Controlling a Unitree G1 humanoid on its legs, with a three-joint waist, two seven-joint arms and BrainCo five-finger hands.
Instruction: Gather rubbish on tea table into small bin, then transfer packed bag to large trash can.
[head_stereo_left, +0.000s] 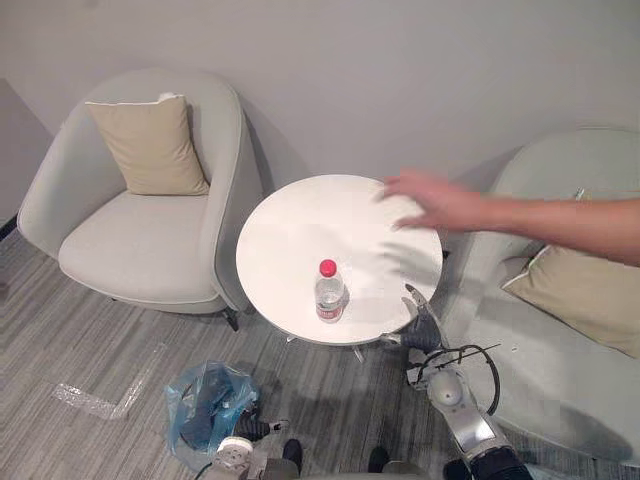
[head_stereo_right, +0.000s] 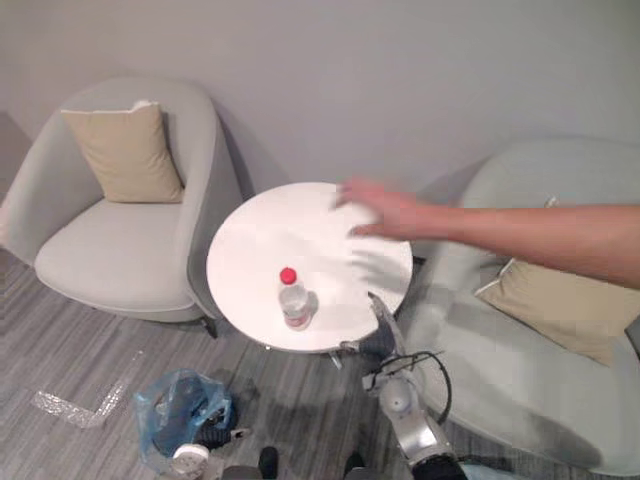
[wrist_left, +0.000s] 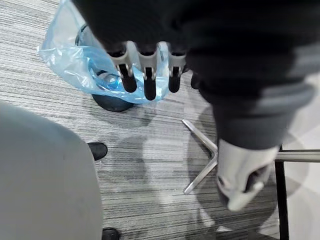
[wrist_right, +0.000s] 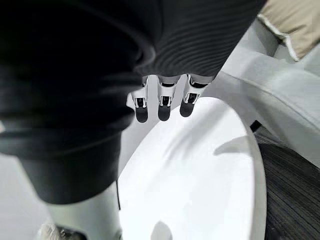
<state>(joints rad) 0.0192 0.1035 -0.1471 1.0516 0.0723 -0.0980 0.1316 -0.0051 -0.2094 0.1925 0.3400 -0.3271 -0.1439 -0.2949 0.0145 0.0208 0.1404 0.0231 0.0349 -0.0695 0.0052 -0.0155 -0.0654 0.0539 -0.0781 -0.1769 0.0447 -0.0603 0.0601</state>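
Rubbish amounts to 1 clear bottle (head_stereo_left: 330, 292) with a red cap, upright near the front edge of the round tea table (head_stereo_left: 290, 225), an easy reach. A person's hand (head_stereo_left: 430, 200) hovers over the far side, so reaching now risks a bump. The right hand (head_stereo_left: 422, 322) waits at the rim, fingers straight, empty; the left hand (wrist_left: 148, 70), loose-fingered and empty, hangs beside the blue-bagged small bin (head_stereo_left: 205, 405)

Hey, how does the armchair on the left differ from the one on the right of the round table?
The left armchair holds its upright cushion against the backrest; the right armchair has its tilted cushion lying lower. A person's arm reaches across the right armchair, none across the left armchair. Both are pale grey, rounded, and flank the white table.
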